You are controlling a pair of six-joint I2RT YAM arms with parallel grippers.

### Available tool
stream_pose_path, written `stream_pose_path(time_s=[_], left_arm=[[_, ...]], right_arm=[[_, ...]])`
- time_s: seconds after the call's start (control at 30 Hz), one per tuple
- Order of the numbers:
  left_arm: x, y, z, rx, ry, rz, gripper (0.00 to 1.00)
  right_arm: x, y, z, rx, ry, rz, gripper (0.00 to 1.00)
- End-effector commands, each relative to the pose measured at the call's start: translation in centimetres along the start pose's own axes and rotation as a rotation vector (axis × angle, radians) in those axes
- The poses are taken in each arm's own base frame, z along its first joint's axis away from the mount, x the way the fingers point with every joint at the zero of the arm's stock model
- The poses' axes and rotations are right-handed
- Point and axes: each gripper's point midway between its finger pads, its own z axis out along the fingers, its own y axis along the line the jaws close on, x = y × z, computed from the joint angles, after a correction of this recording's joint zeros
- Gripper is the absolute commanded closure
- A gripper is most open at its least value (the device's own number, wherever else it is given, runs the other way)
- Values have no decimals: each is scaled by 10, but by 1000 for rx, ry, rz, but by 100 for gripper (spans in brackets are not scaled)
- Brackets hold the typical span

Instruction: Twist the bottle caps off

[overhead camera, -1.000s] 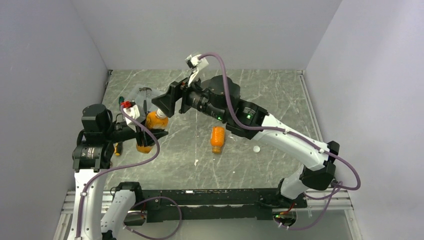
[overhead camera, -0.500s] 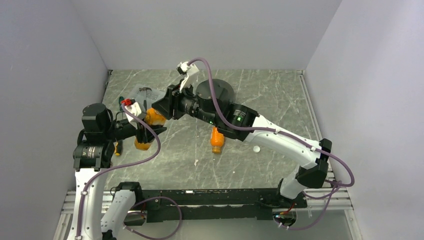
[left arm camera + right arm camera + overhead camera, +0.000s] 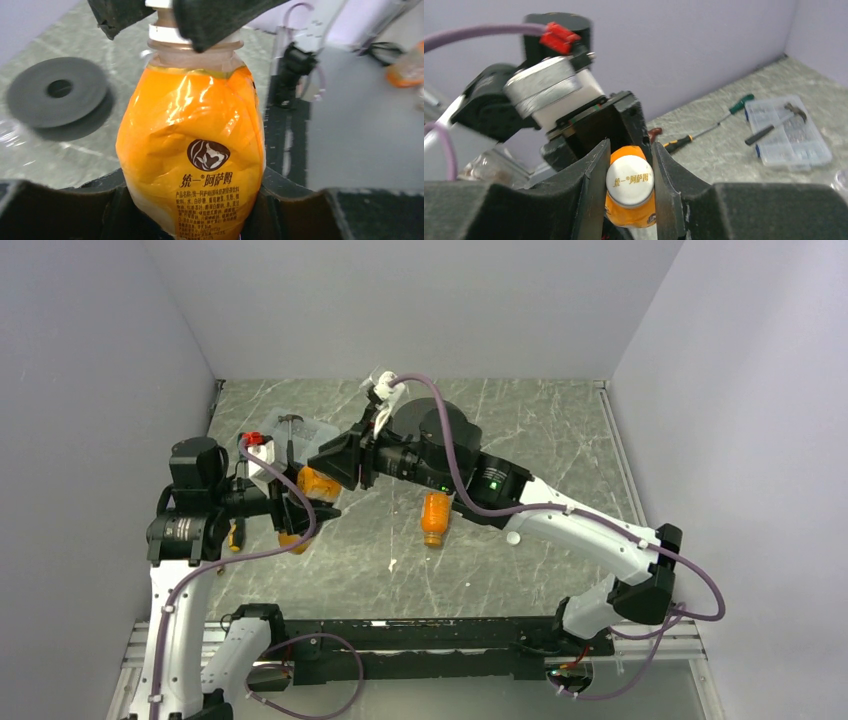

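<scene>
The white cap [image 3: 630, 181] sits squeezed between the right fingers [image 3: 593, 182], which are clamped on its sides. It tops the stubby orange bottle [image 3: 192, 150], whose lower body is clamped between the left fingers [image 3: 70, 212]. Beyond the right fingers, a screwdriver [image 3: 719, 120] and a clear parts box [image 3: 791, 135] lie on the desk [image 3: 560, 430].

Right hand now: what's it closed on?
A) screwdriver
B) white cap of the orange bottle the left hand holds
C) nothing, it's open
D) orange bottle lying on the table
B: the right wrist view shows the right hand pinching the white cap from both sides, atop the orange bottle gripped by the left hand.
</scene>
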Motion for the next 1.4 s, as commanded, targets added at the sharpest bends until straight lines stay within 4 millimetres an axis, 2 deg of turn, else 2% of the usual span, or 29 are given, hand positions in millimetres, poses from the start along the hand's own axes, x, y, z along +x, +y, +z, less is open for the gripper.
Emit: stream_pose_path(time_s=[0.0, 0.1, 0.2, 0.23, 0.33, 0.4, 0.47, 0.53, 0.67, 0.77, 0.93, 1.2, 1.27, 1.37], left_arm=[[-22, -47, -4, 252, -64, -115, 84], [-24, -51, -5, 285, -71, -141, 84], [-23, -50, -5, 285, -68, -147, 85], [-22, -49, -5, 279, -64, -145, 85], [-19, -43, -4, 251, -50, -121, 86], [-15, -37, -3, 219, -37, -101, 85], [-11, -30, -2, 174, -22, -78, 85], [-7, -20, -1, 113, -8, -41, 85], [-4, 2, -3, -28, 13, 39, 87], [-6, 16, -4, -110, 10, 88, 87], [-8, 25, -6, -163, 10, 108, 88], [-7, 27, -7, -174, 15, 104, 89], [-7, 27, -6, -171, 14, 100, 89], [-7, 28, -6, -172, 14, 95, 89]], right_arm=[[-41, 60, -34, -343, -140, -178, 84], [-39, 71, -44, -436, -131, -204, 84], [-35, 67, -45, -451, -108, -202, 83], [-35, 64, -44, -435, -109, -199, 76], [-36, 47, -36, -329, -109, -181, 41], [-39, 31, -31, -232, -111, -163, 21], [-46, 20, -33, -154, -134, -143, 6], [-54, 10, -37, -80, -165, -116, 2], [-64, -22, -37, 137, -160, -14, 5], [-59, -30, -28, 189, -124, 48, 12], [-41, -20, -7, 133, -50, 106, 16], [-23, -7, 4, 76, 3, 143, 19], [-20, -6, 5, 74, 8, 148, 23], [-19, -6, 5, 74, 4, 156, 34]])
